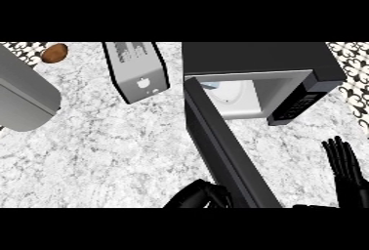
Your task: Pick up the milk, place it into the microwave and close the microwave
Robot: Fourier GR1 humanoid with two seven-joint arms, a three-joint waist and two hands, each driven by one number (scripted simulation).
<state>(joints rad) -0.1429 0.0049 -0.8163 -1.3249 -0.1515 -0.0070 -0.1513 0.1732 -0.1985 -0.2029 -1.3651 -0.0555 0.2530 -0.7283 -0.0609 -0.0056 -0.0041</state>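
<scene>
Milk (229, 93) inside the open microwave (252, 56), left hand (196, 196) at the door (223, 146).

The milk shows as a white shape with a bluish edge in the cavity, its left side cut off by the door; how it sits there cannot be told. The door stands wide open, swung out toward the view's lower edge. The left hand lies against the door's outer face near the bottom; whether it is open or curled cannot be told. The right hand (347, 168) rests at the right edge, fingers straight, up and slightly apart, holding nothing. On the counter (108, 146) to the left lie a toaster (137, 71), a brown lump (54, 52) and a grey slab (22, 93).
</scene>
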